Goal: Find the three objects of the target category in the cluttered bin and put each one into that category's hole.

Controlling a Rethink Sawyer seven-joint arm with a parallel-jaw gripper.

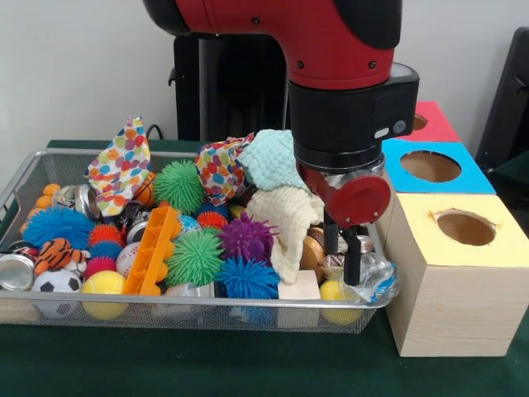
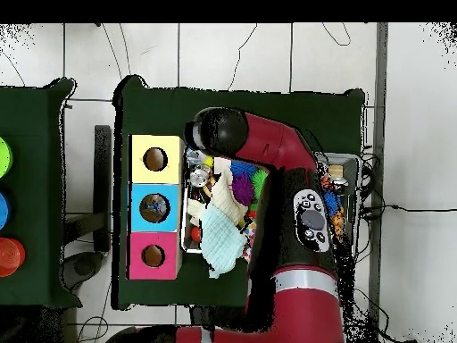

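The red and black arm's claw (image 1: 341, 248), its two dark fingers parted and grasping nothing, dips into the wire mesh bin (image 1: 25, 169) at the end nearest the yellow-topped wooden box (image 1: 459, 273), apparently to probe beside the crumpled clear plastic bottle (image 1: 374, 277).

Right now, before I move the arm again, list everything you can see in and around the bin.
Wire bin: one, silver, on green table.
Spiky balls: several; green, blue, purple, red; mid-bin.
Cloths: two plain, mint and cream, right of centre; two polka-dot, rear.
Orange toy block: one, centre-left.
Soccer ball: one, front-left corner.
Yellow balls: two; one beside it, one front-right.
Hole boxes: three; yellow, blue, red tops; right of bin.
Pincer: one, black, lowered into bin's right end; state unclear.
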